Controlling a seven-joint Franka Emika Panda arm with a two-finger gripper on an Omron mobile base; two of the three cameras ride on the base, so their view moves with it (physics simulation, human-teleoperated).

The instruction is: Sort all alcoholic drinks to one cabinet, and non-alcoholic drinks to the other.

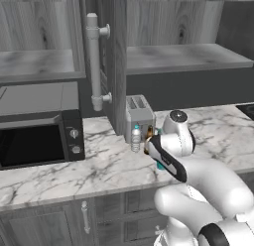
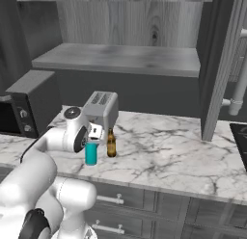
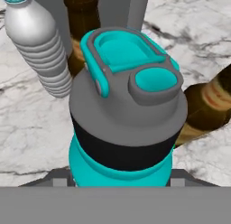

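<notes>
Two dark wood-grain wall cabinets up top: left cabinet [image 1: 37, 41] by the microwave [image 1: 39, 136], right cabinet [image 1: 183, 36] with its grey shelf open and its door [image 1: 115, 56] swung out toward the camera, pale bar handle [image 1: 94, 61] on it; marble desk [image 1: 99, 165] below, toaster [image 1: 139, 116] standing at the back of it.

Drinks all bunched in front of the toaster: teal flask [image 3: 124, 114] right in front of the hand camera, upright, long axis vertical, dark cap with the teal loop facing up; clear ribbed water bottle [image 3: 38, 47] just beside it on one side, one amber beer bottle [image 3: 83, 20] close behind, the other beer bottle [image 3: 205, 105] close on the other side; pretty cramped.

Fingers [image 2: 91, 145] down low around the flask's body from the sides, closed in on it by the look of things, though the tips themselves sit hidden behind the flask and under the wrist, so real contact is a guess.

Likely step: grabbing the flask as the first non-alcoholic item; next probably straight up along that vertical axis, so neither neighbour gets clipped, then over to a shelf; biggest risk looks like knocking a beer bottle on the way out.
</notes>
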